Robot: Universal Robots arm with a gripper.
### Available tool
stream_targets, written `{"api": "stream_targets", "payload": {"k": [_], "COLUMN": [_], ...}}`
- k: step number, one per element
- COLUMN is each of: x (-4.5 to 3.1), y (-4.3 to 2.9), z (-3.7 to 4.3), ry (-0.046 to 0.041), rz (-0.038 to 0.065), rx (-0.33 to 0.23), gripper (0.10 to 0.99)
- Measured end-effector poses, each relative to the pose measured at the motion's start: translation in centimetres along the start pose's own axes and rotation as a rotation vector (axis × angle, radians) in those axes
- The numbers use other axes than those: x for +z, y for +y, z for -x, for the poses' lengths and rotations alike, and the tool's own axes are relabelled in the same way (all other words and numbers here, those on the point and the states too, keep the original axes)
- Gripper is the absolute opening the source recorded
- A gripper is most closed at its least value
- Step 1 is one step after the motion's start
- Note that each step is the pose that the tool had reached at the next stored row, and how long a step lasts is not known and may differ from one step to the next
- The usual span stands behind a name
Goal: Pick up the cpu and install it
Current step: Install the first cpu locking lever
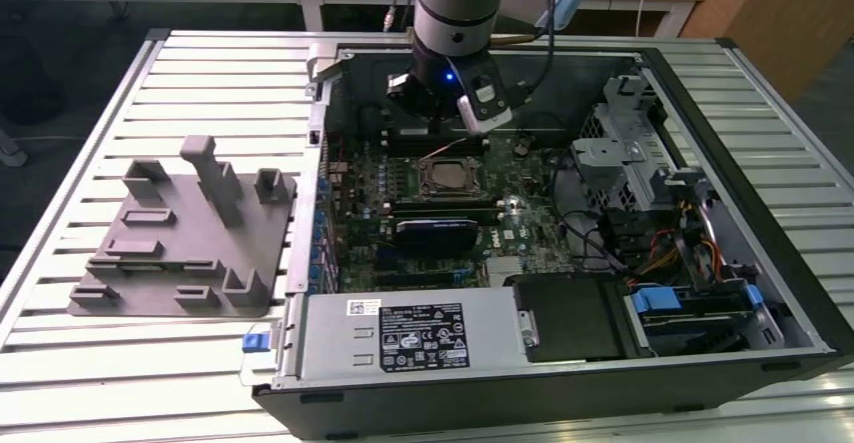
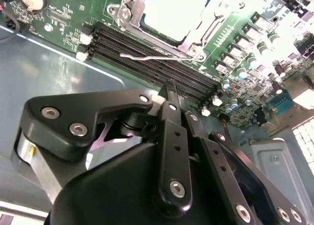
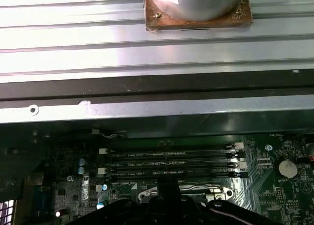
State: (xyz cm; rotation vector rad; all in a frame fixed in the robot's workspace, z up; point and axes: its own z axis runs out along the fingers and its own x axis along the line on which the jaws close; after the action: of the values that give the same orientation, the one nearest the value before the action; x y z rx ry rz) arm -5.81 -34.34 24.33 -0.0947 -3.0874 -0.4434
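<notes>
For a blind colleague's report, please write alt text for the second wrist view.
The cpu sits in its metal socket frame on the green motherboard, with black memory slots beside it. The black gripper is in the foreground, its tip near the slots.

— What's everything sitting on?
— A silver slatted metal table (image 1: 160,363).
— And on it?
— A grey fixture block (image 1: 180,253) at the exterior view's left. An open computer case (image 1: 534,398) lies flat just beside it, toward the right.
</notes>
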Motion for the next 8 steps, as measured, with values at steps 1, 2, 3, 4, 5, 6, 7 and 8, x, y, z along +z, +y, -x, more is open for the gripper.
{"api": "stream_targets", "payload": {"k": [1, 2, 3, 4, 5, 6, 7, 8], "x": [0.00, 0.01, 0.03, 0.05, 0.07, 0.09, 0.13, 0.19], "y": [0.00, -0.04, -0.07, -0.11, -0.17, -0.22, -0.28, -0.32], "z": [-0.01, -0.03, -0.04, -0.05, -0.06, -0.06, -0.06, -0.05], "ry": [-0.0026, -0.0152, -0.0211, -0.0310, -0.0401, -0.0480, -0.0540, -0.0582], "rz": [0.000, 0.000, 0.000, 0.001, 0.001, 0.002, 0.002, 0.003], "rx": [-0.001, -0.004, -0.006, -0.009, -0.012, -0.014, -0.016, -0.017], "gripper": [0.106, 0.106, 0.106, 0.106, 0.106, 0.106, 0.106, 0.106]}}
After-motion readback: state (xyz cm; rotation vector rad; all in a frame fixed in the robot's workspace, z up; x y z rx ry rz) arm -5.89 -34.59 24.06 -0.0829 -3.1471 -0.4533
